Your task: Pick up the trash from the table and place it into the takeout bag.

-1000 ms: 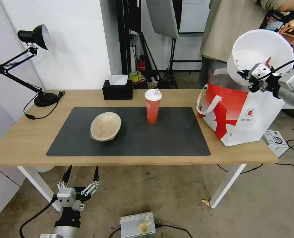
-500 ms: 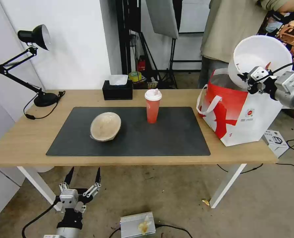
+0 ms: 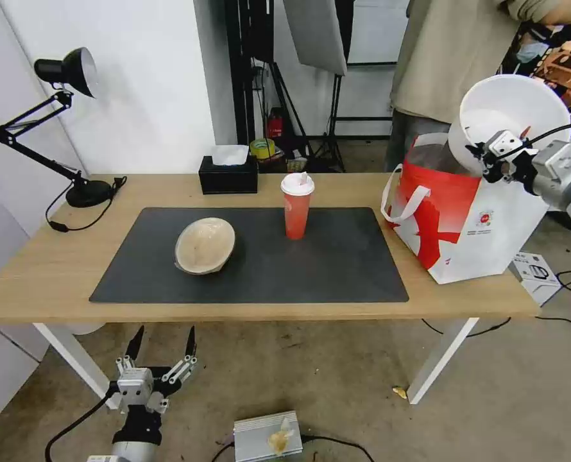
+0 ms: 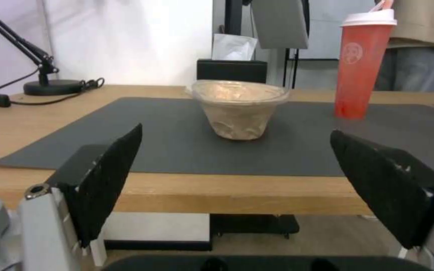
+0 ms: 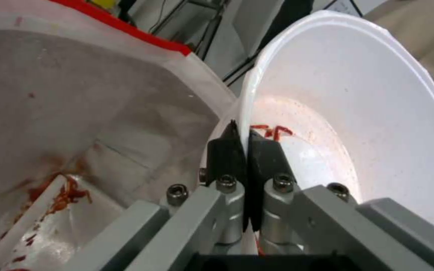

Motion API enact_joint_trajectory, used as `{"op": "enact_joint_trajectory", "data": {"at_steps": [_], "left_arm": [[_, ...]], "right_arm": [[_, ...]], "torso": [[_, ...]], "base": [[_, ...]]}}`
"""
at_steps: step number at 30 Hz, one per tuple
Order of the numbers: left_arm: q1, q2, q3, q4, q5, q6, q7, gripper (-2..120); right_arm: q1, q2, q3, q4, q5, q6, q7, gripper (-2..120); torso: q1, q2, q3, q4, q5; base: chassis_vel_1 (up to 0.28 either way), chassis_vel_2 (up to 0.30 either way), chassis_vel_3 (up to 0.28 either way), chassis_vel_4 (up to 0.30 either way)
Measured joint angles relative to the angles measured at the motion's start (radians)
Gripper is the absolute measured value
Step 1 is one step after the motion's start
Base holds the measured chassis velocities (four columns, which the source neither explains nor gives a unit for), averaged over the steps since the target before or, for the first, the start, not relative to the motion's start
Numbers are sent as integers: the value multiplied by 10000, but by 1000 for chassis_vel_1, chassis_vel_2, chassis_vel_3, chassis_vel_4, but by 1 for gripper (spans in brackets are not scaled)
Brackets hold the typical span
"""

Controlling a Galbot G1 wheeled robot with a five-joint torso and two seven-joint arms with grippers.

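Observation:
My right gripper (image 3: 489, 156) (image 5: 245, 136) is shut on the rim of the wide white bowl (image 3: 513, 109) (image 5: 358, 113), which hangs tilted over the open mouth of the red-and-white takeout bag (image 3: 468, 218) at the table's right end. Red scraps cling inside the bowl, and the bag's foil lining (image 5: 76, 113) is stained. The beige bowl (image 3: 204, 245) (image 4: 238, 107) and the red cup (image 3: 297, 205) (image 4: 362, 60) stand on the dark mat (image 3: 337, 263). Below the table's (image 3: 42, 269) front edge, at the left, my left gripper (image 3: 161, 342) (image 4: 234, 177) is open and holds nothing.
A black tissue box (image 3: 228, 173) and a black desk lamp (image 3: 61, 122) stand at the table's back left. A person in a beige top (image 3: 452, 58) stands behind the bag. A silver box (image 3: 266, 436) and cables lie on the floor.
The right gripper has lowered the white bowl a little toward the bag's mouth. The left gripper has sunk slightly below the table edge.

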Motion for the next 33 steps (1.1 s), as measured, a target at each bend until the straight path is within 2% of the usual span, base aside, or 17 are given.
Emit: {"op": "enact_joint_trajectory", "data": {"at_steps": [24, 26, 28, 30, 31, 32, 33], "left_arm": [[-30, -84, 23, 92, 60, -11, 24, 100], [-18, -87, 16, 94, 62, -24, 35, 100], [-18, -87, 13, 95, 62, -27, 37, 100], [-16, -89, 8, 95, 62, -48, 48, 100], [-16, -89, 8, 95, 62, -48, 48, 100], [-16, -93, 5, 101, 62, -57, 62, 100], [-16, -94, 5, 103, 62, -59, 66, 100]], "right_arm": [[475, 319, -335, -495, -123, 43, 97, 0], [412, 321, -336, -474, -148, 43, 116, 11], [404, 321, -336, -472, -150, 44, 118, 14], [383, 308, -336, -466, -156, 43, 124, 26], [383, 308, -336, -466, -156, 43, 124, 26], [369, 291, -336, -460, -158, 43, 124, 33], [366, 286, -336, -458, -158, 43, 124, 34]], "torso": [[0, 0, -1, 0, 0], [0, 0, -1, 0, 0], [0, 0, -1, 0, 0], [0, 0, -1, 0, 0], [0, 0, -1, 0, 0], [0, 0, -1, 0, 0], [0, 0, -1, 0, 0]], "base": [[0, 0, 0, 0], [0, 0, 0, 0], [0, 0, 0, 0], [0, 0, 0, 0], [0, 0, 0, 0], [0, 0, 0, 0], [0, 0, 0, 0]]}}
